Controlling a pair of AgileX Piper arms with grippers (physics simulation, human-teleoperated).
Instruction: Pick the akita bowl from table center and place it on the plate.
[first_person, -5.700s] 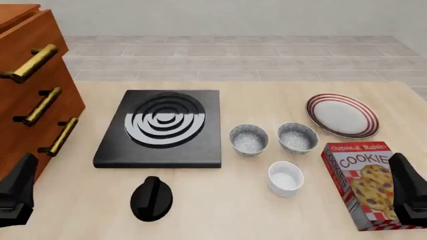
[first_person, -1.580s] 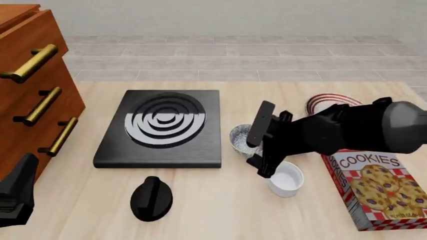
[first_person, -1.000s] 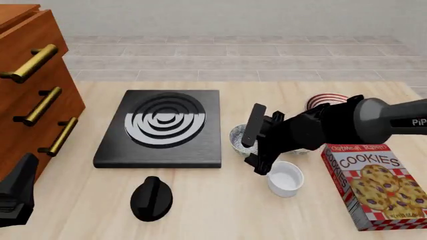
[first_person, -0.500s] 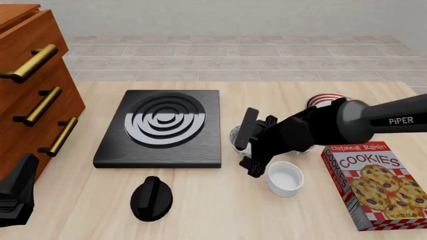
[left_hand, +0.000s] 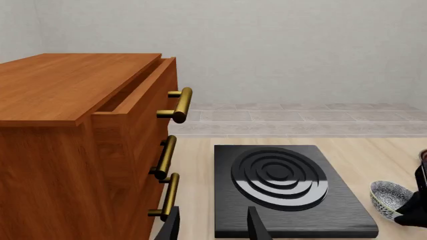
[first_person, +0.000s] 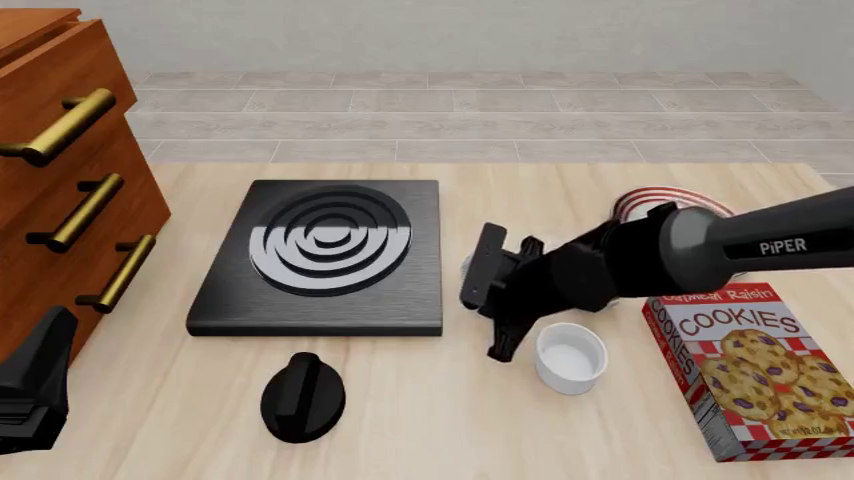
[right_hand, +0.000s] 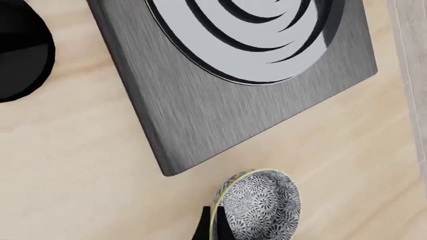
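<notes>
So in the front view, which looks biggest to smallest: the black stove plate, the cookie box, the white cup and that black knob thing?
1. Black stove plate, clearly the largest.
2. Cookie box, though it sits nearer the camera, which flatters it.
3 and 4. Black knob and white cup look about alike; I would not rank them.

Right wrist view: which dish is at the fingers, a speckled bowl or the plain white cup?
The speckled akita bowl, by the black burner corner; the plain cup lacks that pattern.
</notes>
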